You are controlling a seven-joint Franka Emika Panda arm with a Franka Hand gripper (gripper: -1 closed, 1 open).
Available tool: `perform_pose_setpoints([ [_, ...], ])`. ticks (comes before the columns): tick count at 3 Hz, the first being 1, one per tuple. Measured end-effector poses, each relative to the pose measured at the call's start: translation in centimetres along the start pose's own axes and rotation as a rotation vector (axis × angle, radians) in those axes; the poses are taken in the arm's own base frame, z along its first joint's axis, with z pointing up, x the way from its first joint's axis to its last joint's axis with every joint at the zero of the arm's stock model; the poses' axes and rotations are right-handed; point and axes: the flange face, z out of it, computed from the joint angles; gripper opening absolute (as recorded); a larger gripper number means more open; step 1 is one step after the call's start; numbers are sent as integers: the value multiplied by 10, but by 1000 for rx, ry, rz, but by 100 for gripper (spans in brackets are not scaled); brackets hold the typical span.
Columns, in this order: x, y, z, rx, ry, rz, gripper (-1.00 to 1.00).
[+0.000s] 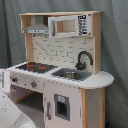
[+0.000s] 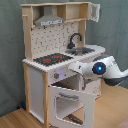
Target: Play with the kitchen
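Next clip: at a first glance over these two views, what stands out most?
The tall white and light-wood toy kitchen fills both exterior views, with its black-red hob, black faucet and steel sink on the counter. In the second exterior view the oven door hangs open, swung out sideways. The white robot arm, with a glowing blue light, reaches in from the second exterior view's right, just above that door.

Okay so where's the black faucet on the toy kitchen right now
The black faucet stands at the back of the steel sink, to the right of the hob in both exterior views.
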Motion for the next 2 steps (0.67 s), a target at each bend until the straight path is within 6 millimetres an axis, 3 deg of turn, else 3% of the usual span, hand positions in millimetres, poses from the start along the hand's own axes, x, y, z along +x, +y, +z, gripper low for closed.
perform_pose_setpoints([
  [2,-1,0,-28,-236,-54,-120,100],
])
